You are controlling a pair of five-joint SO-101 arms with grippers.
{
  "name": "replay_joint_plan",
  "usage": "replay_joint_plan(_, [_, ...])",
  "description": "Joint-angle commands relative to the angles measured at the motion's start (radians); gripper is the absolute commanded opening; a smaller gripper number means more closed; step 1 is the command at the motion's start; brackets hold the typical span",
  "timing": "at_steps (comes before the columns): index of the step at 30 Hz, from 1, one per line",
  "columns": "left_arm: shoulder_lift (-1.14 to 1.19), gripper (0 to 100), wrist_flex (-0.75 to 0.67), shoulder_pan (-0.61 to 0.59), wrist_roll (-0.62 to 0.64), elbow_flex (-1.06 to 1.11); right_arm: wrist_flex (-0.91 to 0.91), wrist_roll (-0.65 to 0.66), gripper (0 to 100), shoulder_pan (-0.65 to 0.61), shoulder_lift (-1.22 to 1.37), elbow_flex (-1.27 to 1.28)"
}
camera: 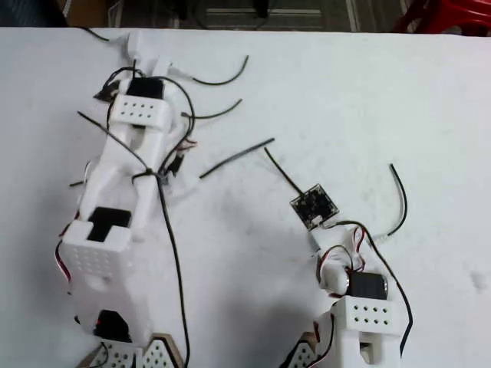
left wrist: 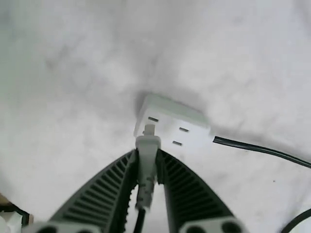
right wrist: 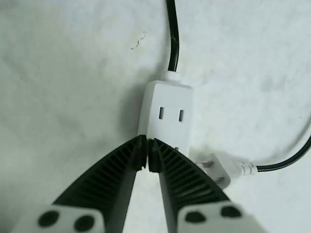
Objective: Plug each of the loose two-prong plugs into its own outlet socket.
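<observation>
Left gripper (left wrist: 147,154): clamped on a white plug (left wrist: 147,143), its prongs right at the outlet socket (left wrist: 177,121).
Right gripper (right wrist: 147,154): jaws together, tips at the second socket (right wrist: 167,114); loose plug (right wrist: 219,169) just beside.

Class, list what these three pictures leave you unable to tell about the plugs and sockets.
1. Left wrist view: whether the held plug in the left hand has entered the outlet block; its body covers the contact.
2. Right wrist view: prong tips of the loose plug, behind a finger of the right hand.
3. High view: ends of the black cords, too small.
</observation>
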Motion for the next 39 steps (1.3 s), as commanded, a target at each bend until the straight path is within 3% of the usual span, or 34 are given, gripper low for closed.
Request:
replay_joint_plan(1, [-0.001, 2, 0.005, -0.002, -0.120, -0.041, -0.016, 0.000, 1.9, 0.004, 0.002, 0.006])
replay_joint_plan(10, [-0.001, 2, -0.106, -0.007, -0.146, 0.095, -0.016, 0.000, 1.9, 0.004, 0.002, 0.006])
replay_joint_plan(18, [-0.002, 2, -0.109, -0.012, -0.157, 0.117, -0.016, 0.000, 1.9, 0.004, 0.002, 0.006])
replay_joint_plan(23, [-0.002, 2, -0.106, -0.002, -0.318, 0.120, -0.016, 0.000, 1.9, 0.004, 0.002, 0.006])
replay_joint_plan(36, [-0.002, 2, -0.212, -0.012, -0.336, 0.242, -0.016, 0.000, 1.9, 0.004, 0.002, 0.006])
replay_joint_plan(39, [-0.002, 3, -0.255, -0.012, -0.410, 0.290, -0.016, 0.000, 1.9, 0.004, 0.002, 0.006])
